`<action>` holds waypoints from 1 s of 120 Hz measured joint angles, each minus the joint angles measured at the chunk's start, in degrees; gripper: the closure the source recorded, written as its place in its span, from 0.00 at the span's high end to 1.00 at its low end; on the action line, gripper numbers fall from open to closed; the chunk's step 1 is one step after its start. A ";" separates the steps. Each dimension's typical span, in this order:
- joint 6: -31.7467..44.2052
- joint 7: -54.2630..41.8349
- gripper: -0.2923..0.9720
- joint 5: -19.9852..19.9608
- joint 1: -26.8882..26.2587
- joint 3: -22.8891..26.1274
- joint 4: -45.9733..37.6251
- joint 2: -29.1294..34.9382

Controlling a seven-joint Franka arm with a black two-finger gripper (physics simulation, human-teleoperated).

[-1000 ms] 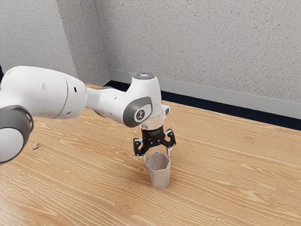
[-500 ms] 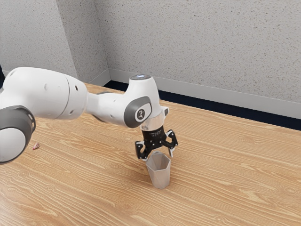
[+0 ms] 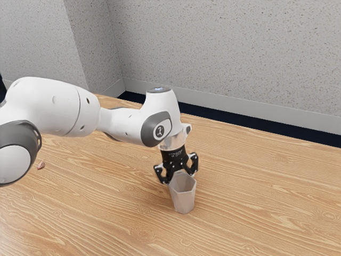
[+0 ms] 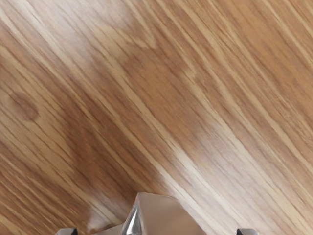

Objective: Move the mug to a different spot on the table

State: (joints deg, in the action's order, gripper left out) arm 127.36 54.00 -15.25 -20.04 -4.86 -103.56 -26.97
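The grey faceted mug (image 3: 183,196) is standing upright on the wooden table (image 3: 266,181), at the lower centre of the exterior view. The black tool (image 3: 176,177) is hovering right at its rim with its fingers spread apart. The arm's round joint emblem (image 3: 158,129) is looking too small to read.

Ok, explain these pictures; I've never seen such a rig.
It is a simulated white robot arm with a black end effector, its grasping part. The exterior view comes from a camera at the arm's side. There a grey mug stands upright on a wooden table, with the end effector right at its rim. I cannot tell whether it grips the mug. A small pink scrap lies toward that view's left. The wrist view is from a camera on the hand: table below, mug just under it.
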 joint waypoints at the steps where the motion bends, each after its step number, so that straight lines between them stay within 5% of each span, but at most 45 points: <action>1: -0.01 -0.01 0.52 0.01 0.00 0.00 -0.01 0.00; 39: -0.76 0.04 0.36 -0.06 0.00 -0.24 -0.63 0.94; 93: -6.02 -1.51 0.31 -10.81 0.14 -5.38 -4.15 6.50; 120: -8.73 -4.07 0.28 -12.97 3.94 -8.34 -9.18 10.81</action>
State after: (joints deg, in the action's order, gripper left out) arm 118.63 49.93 -28.22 -16.11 -13.20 -112.73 -16.16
